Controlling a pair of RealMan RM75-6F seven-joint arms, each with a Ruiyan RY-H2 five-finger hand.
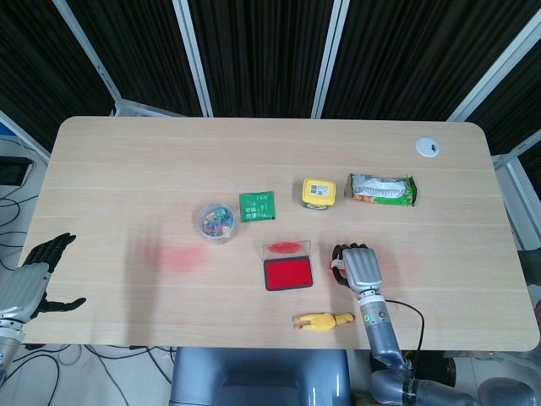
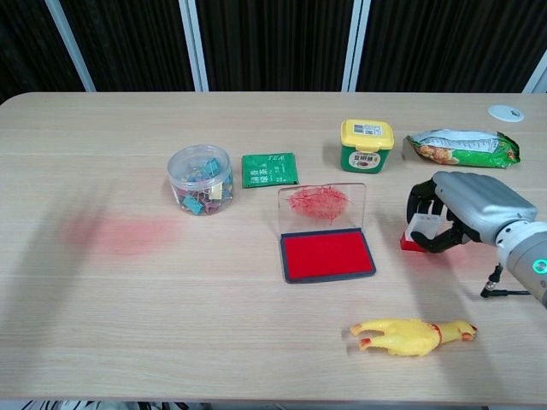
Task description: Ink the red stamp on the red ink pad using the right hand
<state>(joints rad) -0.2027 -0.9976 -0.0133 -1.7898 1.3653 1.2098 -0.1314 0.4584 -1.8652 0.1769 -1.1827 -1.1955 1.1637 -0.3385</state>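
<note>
Left hand (image 1: pixel 34 275) at the table's (image 1: pixel 110 152) near-left edge, fingers spread, holding nothing; not seen from the chest camera. Ink pad (image 2: pixel 328 255) mid-table, lid (image 2: pixel 321 207) propped upright and smeared red, pad face bare. Just right of it, right hand (image 2: pixel 457 209) curls over the red stamp (image 2: pixel 414 243), which sits on the table. Judgement: grasp under way, lift and inking both left. Fingers hide part of the stamp; whether the grip is firm, I cannot tell. Rubber chicken (image 2: pixel 412 334) lies nearer the front edge.
</note>
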